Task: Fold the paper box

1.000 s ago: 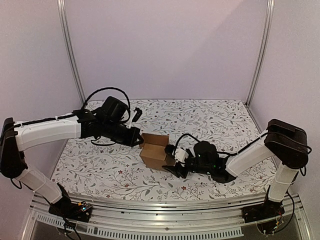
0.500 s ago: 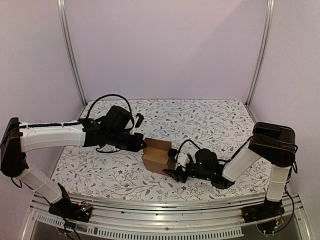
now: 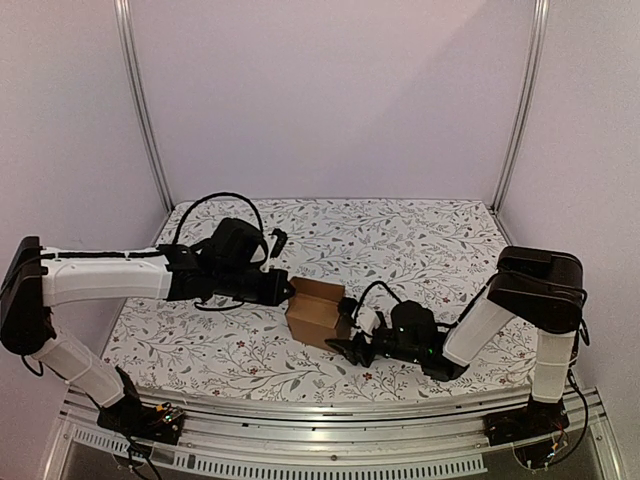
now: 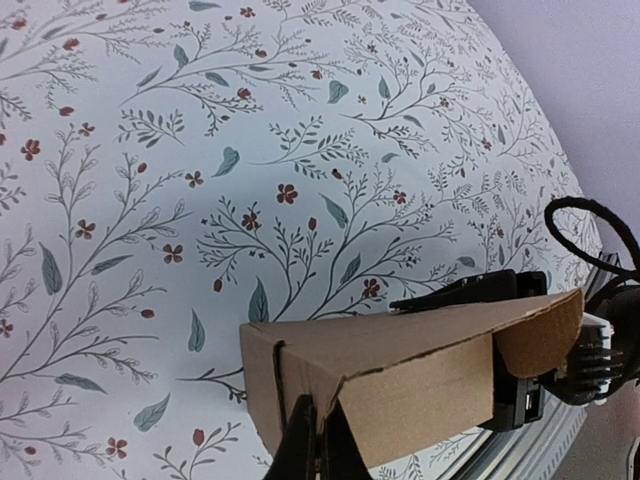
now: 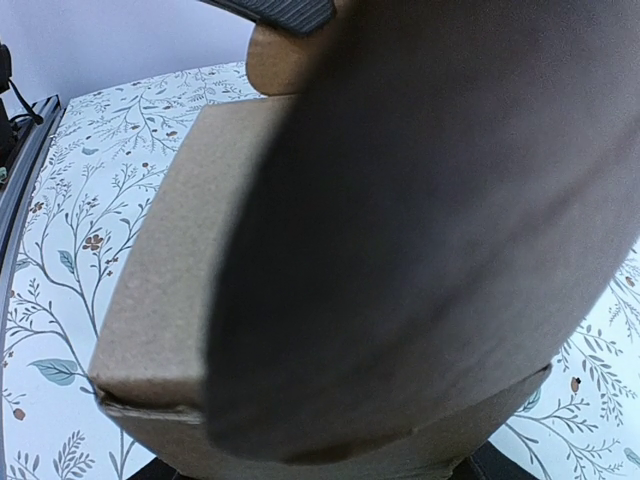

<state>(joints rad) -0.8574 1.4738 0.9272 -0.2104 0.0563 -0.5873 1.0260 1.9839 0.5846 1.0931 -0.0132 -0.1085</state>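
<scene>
the paper box (image 3: 313, 312) sits on the floral-patterned counter (image 3: 430, 240), a little near of the middle and between the two arms, already folded up into a small blocky form rather than lying flat; the left gripper (image 3: 287, 290) reaches in from the left and meets the box's left side; in the left wrist view its two fingers are pressed together with no gap showing, the tips lying against the near corner of the brown cardboard, and i cannot tell whether a thin edge of card is nipped between them; in that same view a short flap (image 4: 540, 330) at the box's far end is bent inward, and black parts of the other arm show just behind and beside that end; the right gripper (image 3: 344, 326) comes in low from the right, its jaws held partly apart and spanning the box's right side, so it has hold of the box; the right wrist view is almost filled by cardboard, a large blurred dark panel close to the lens with a lighter face of the box to its left, and one ribbed finger pad (image 5: 285, 10) sits on the upper edge of the card; the box's underside rests on the counter in the overhead view, not lifted
</scene>
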